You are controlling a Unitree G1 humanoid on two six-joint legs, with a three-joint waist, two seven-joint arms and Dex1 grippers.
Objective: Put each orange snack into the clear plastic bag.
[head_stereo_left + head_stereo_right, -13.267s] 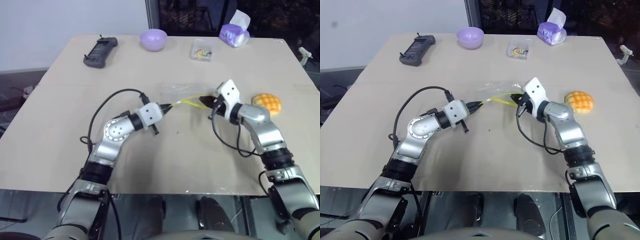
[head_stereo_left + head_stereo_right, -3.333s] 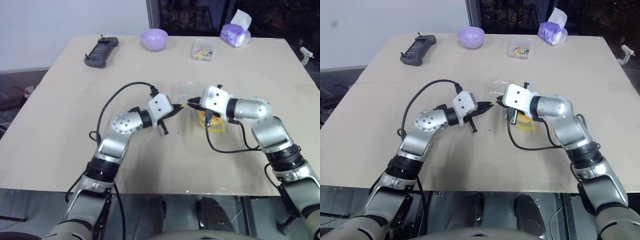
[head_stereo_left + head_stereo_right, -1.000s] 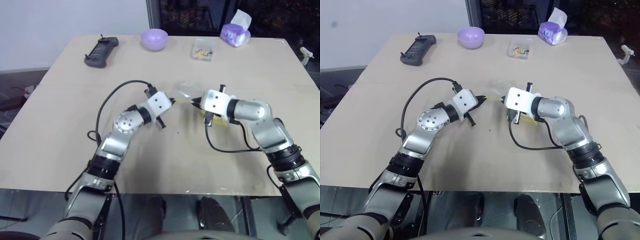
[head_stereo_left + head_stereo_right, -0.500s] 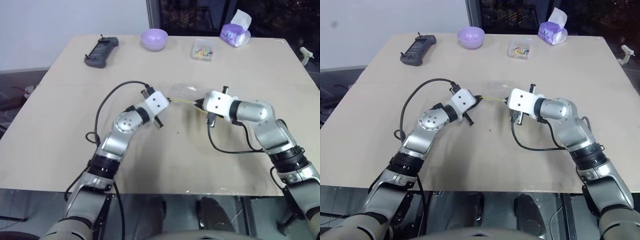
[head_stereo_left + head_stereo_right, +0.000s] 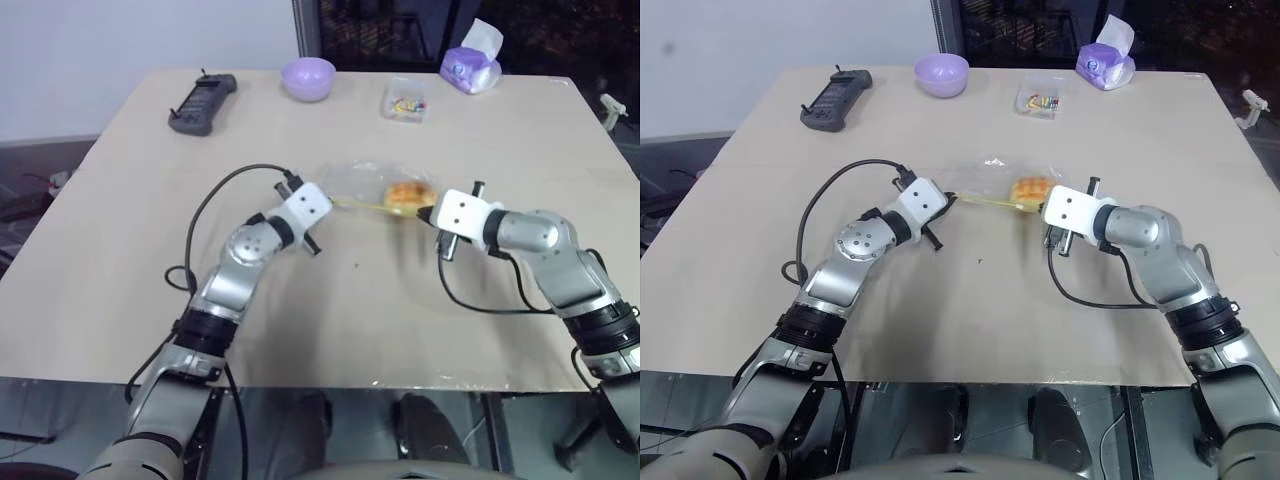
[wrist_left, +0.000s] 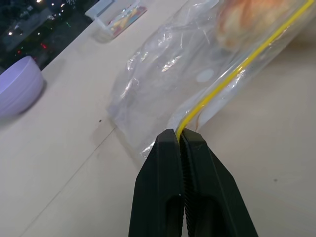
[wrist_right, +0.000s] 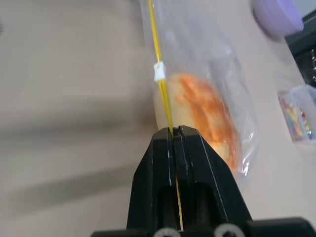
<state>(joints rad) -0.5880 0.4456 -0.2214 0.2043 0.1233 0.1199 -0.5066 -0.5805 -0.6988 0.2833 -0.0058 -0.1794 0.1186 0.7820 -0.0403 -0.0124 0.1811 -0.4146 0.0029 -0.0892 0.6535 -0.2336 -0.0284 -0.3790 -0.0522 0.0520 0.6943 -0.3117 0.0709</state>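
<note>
Bag being held taut by its zip strip between both grippers, the bun already inside

The yellow zip strip (image 6: 232, 78) is being pinched at one end by the left gripper (image 6: 180, 137), jaws closed flat on it, and at the other end by the right gripper (image 7: 174, 131), likewise clamped on the strip; the clear plastic bag (image 5: 352, 184) is being stretched between them above the table (image 5: 130, 240); the orange snack (image 5: 408, 193) is being carried inside the bag, just beyond the right gripper and well apart from the left; no other bun is being seen on the table, so the loading is judged done, with only sealing or setting down possibly left.
</note>
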